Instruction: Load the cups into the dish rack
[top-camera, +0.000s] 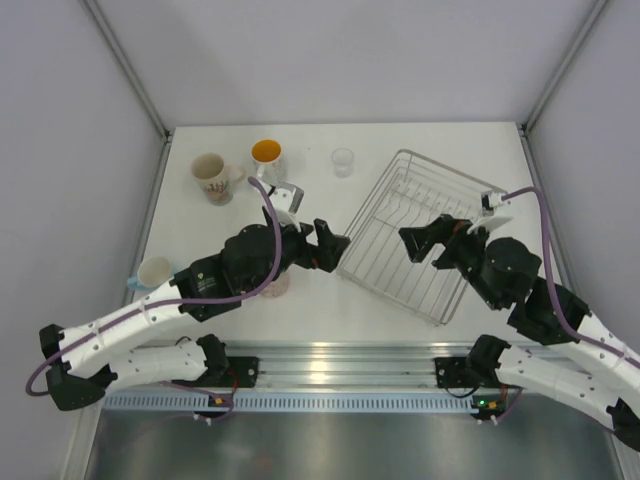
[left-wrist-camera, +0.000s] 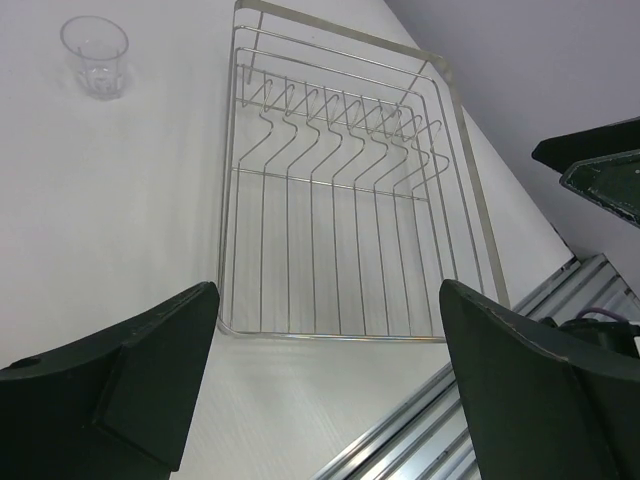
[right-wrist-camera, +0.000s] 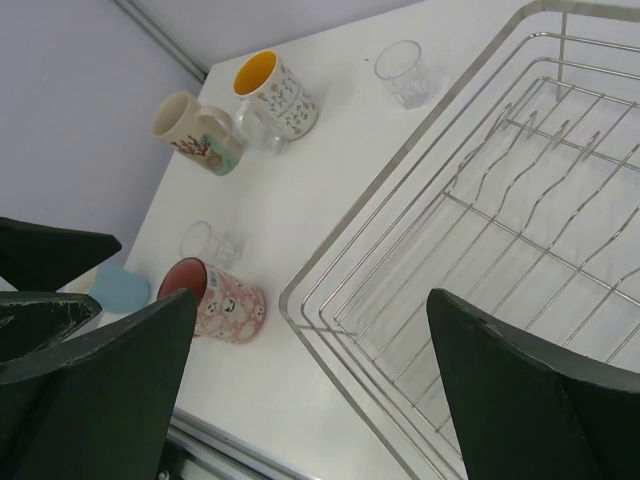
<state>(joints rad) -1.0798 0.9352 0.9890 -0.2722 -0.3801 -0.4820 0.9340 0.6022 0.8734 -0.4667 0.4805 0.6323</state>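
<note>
**Condition.** The rack lies on the table, skewed to the table edge, on the right half. No cup is in it. The left fingers are spread wide and carry nothing; they hang just off the rack's near left corner. The right fingers are likewise wide and empty, over the rack's middle.

**Cups.** All stand left of the rack:
- a pink mug standing upright, with a small glass just beside it
- a blue cup at the table's left edge
- a cream mug, an orange-lined mug and a second glass along the far side

**Judgement.** Loading has not begun; the step in hand is a first pick.

**Recommendation.**
- Send the left arm to the pink mug, which looks the closest.
- Close across the mug's body, not the handle.
- Approach from the side away from the small glass so as not to tip it.
- Hold the right arm clear of the rack's open floor during the transfer.
</note>
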